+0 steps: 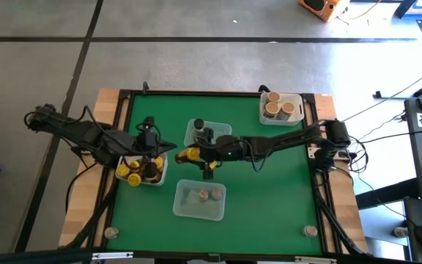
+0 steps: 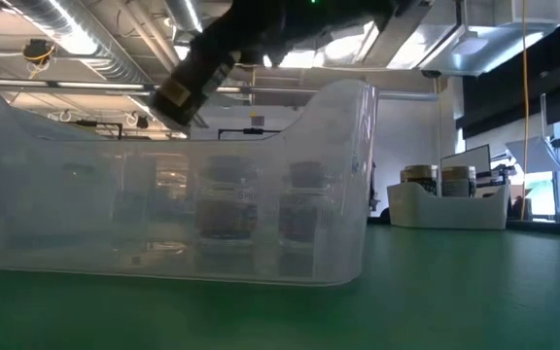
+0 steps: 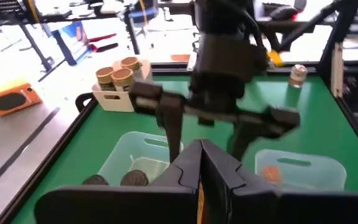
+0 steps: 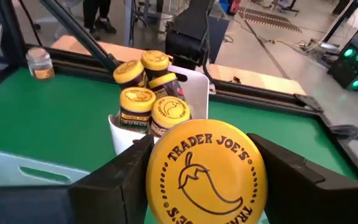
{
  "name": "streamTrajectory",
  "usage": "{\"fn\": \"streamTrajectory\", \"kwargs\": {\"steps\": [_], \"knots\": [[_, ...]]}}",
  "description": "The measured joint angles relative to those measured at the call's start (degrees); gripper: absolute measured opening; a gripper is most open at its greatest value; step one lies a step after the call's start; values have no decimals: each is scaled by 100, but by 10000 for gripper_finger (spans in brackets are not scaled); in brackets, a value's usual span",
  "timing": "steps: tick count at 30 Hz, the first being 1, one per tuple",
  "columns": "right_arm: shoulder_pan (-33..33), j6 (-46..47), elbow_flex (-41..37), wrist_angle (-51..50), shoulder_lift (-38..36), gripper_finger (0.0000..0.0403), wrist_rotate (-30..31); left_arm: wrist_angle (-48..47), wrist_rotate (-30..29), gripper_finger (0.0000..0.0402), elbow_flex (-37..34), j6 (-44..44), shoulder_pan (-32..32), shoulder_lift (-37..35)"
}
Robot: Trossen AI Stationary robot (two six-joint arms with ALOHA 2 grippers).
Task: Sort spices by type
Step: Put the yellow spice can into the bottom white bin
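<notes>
– How many yellow-lidded jars (image 4: 146, 99) are sitting ahead of the right gripper (image 4: 205, 180)?
– Five; it's clamping a sixth, the held jar (image 4: 207, 174).
– And the left gripper (image 3: 199, 180)?
– Fingers together, hovering near the right one.

left gripper (image 1: 154, 149) jaws closed; right gripper (image 1: 193, 155) jaws clamped, both arms mid-table.

Yellow-lidded jars (image 4: 143, 93) in the white tray (image 4: 194, 90) — five; tan-lidded jars (image 1: 278, 106) — three; clear tubs (image 1: 199, 199) — two were counted.

Overhead, table-level, two wrist views
</notes>
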Motion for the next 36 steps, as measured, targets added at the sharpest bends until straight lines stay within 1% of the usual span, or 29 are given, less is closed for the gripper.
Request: {"fn": "streamTrajectory", "kwargs": {"steps": [2, 4, 12, 14, 17, 21, 24, 27, 30, 34, 36], "knots": [[-64, 67, 3, 35, 104, 228, -52, 1, -4, 11, 0, -95, 67, 19], [-123, 92, 3, 127, 249, 228, -108, -45, -4, 25, 0, -146, 129, 62], [-140, 366, 1, -273, 676, 228, -118, -265, 46, 120, 2, -167, 208, 307], [-133, 431, -3, -532, 684, 228, -120, -325, 46, 140, 2, -209, 206, 360], [-135, 530, -1, -794, 713, 228, -120, -372, 48, 159, 2, -189, 206, 440], [-133, 582, -5, -998, 721, 230, -247, -364, 48, 168, 2, -189, 206, 519], [-135, 696, -5, -1193, 721, 250, -256, -361, 48, 168, 2, -187, 206, 580], [-135, 704, -2, -1172, 721, 274, -256, -365, 51, 168, 2, -190, 206, 599], [-131, 697, -1, -1175, 721, 289, -257, -367, 51, 168, 2, -207, 206, 627], [-131, 691, -1, -1219, 721, 297, -256, -365, 52, 169, 2, -273, 206, 621], [-121, 652, -5, -1482, 597, 298, -268, -426, 151, 169, 2, -434, 206, 625]]}}
